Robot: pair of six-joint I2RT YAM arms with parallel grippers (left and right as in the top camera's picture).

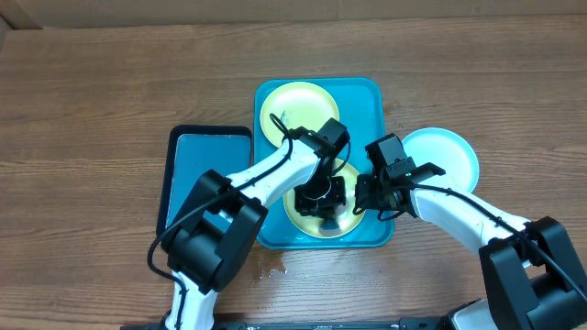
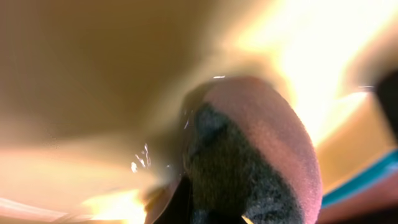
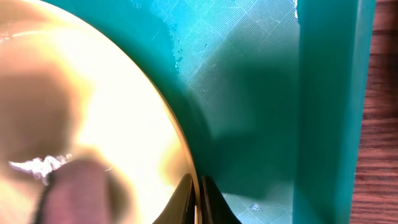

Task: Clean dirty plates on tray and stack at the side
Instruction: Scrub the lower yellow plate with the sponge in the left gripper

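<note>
1. My left pincer [image 1: 321, 196] is clamped on a dark sponge [image 2: 249, 155] pressed onto the near yellow-green plate [image 1: 321, 230]. Its wrist view shows the sponge and the wet glints.
2. My right pincer [image 3: 199, 200] pinches that plate's right rim, which is plain only from its own wrist.
3. Overhead, this plate lies at the near end of the turquoise tray [image 1: 371, 101], which rests on the table [image 1: 92, 92].
4. A second yellow-green plate [image 1: 298, 108] fills the far end, and a blue plate [image 1: 445, 156] sits on the table just right of the tray.

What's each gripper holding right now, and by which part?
Left gripper is shut on the dark sponge, grip spot hidden, pressing it on the near yellow-green plate. Right gripper pinches that plate's rim, right side.
</note>
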